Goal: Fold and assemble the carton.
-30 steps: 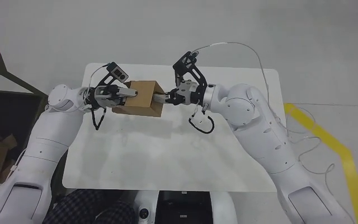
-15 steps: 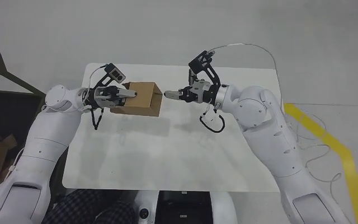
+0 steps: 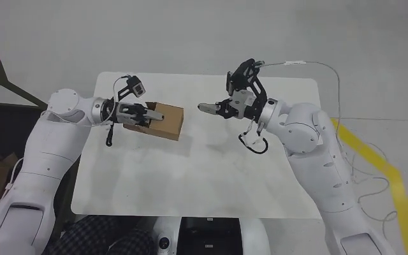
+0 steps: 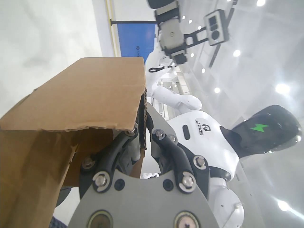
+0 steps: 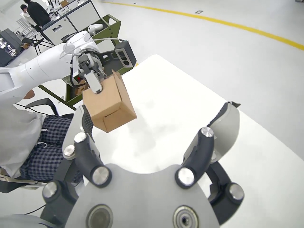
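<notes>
— Now that the right gripper (image 3: 207,108) has been drawn back from the carton (image 3: 164,122), how is the change to be read?

— A second ago its fingertips were pressed against the carton end facing it. That contact has since been given up, and bare table (image 3: 191,185) is now seen between them. The carton has also been turned slightly and is carried by the left gripper (image 3: 153,116) alone. It may be judged that the flaps at that end have been tucked, since a closed face with a slot is shown in the right wrist view. The end at the left gripper appears open, so the task is taken as only partly done.

— How are the arms posed?

— The left arm is bent across the table's left side. Its jaws are closed on one carton wall, one finger inside and one outside. The carton is held over the table's far left part, seemingly lifted off it. The right arm is stretched toward the carton but kept well apart from it, with its jaws spread wide and nothing held.
</notes>
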You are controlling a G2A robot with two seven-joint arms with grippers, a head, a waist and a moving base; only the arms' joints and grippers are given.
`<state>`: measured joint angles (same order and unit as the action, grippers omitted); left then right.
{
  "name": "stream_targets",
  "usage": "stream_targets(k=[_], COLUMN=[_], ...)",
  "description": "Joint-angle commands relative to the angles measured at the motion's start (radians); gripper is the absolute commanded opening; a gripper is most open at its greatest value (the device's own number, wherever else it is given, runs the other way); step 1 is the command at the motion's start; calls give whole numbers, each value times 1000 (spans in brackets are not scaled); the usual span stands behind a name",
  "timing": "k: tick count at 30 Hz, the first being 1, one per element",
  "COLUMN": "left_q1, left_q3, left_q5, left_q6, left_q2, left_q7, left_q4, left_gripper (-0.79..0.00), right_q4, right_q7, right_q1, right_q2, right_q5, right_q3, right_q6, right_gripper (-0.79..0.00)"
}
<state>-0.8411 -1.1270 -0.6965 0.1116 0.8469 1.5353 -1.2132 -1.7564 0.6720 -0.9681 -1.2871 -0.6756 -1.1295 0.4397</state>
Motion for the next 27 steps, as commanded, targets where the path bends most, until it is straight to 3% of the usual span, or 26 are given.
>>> stream_targets(k=[1, 5, 8, 15, 27], left_q1=[16, 45, 67, 104, 165], left_q3=[22, 83, 107, 189, 373], left_q5=[112, 297, 319, 519, 791], left_q6=[-4, -37, -46, 8, 33], left_q2=[-1, 2, 9, 26, 83], left_q7=[-9, -18, -9, -95, -214], left_q4=[-10, -31, -39, -64, -129], left_gripper=[-785, -785, -785, -785, -785], right_q4=[-11, -26, -40, -74, -141], right_q7=[-25, -49, -59, -72, -114], right_q1=[-7, -24, -40, -100, -203], right_q2=[3, 9, 14, 28, 50], right_q5=[-35, -69, -78, -95, -132], right_q3=[-6, -17, -29, -73, -151], right_q6=[26, 43, 49, 49, 65], right_gripper=[0, 0, 0, 0, 0])
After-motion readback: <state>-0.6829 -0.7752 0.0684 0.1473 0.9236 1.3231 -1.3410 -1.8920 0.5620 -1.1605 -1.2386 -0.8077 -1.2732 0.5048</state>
